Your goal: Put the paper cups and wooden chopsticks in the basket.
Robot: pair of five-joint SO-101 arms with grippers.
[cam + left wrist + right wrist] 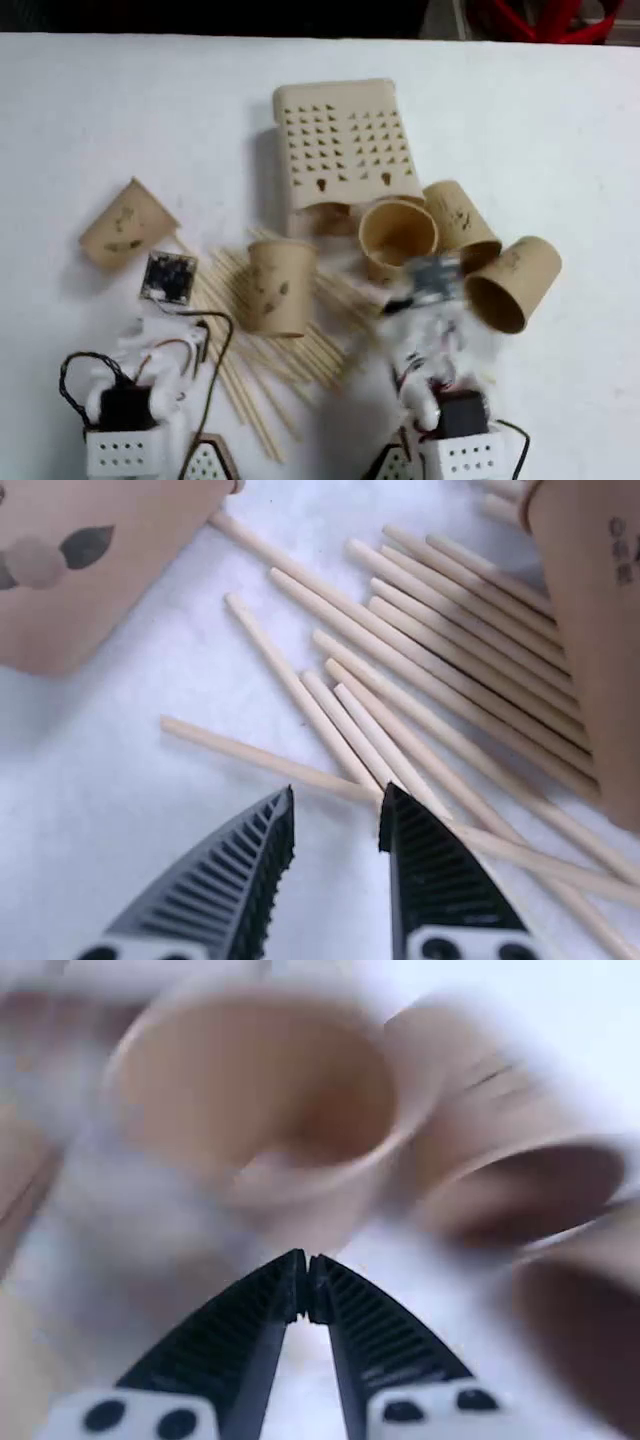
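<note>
**Table** (560, 120): white surface that carries everything below.

**Basket** (345, 140): beige, with a perforated face turned up. It sits mid-table toward the far edge. Which way it opens cannot be told. No cup or chopstick is visible in it.

**Paper cups**, five, all on the table:
- **Left cup** (125, 222): on its side toward the left edge, well apart from the basket.
- **Middle cup** (280, 287): on its side at mid-table, mouth toward the far edge, on the near side of the basket, lying on the chopsticks.
- **Upright cup** (398, 235): mouth up, just beside the basket's near right corner.
- **Tipped cup** (460, 218): on its side, against the right of the upright cup.
- **Outer cup** (512, 283): on its side, mouth toward the near edge, the cup closest to the right edge.

**Wooden chopsticks** (250, 350): a loose fan flat on the table, from the middle cup toward the near edge. Most lie roughly parallel and a few lie crossed.

**Left gripper** (337, 805): by the near left corner, above the chopsticks between the left cup and the middle cup. Its jaws are slightly parted and hold nothing.

**Right gripper** (305, 1265): by the near right corner, pointed at the upright cup. Its jaws are pressed together, tips meeting, with nothing between them.
</note>
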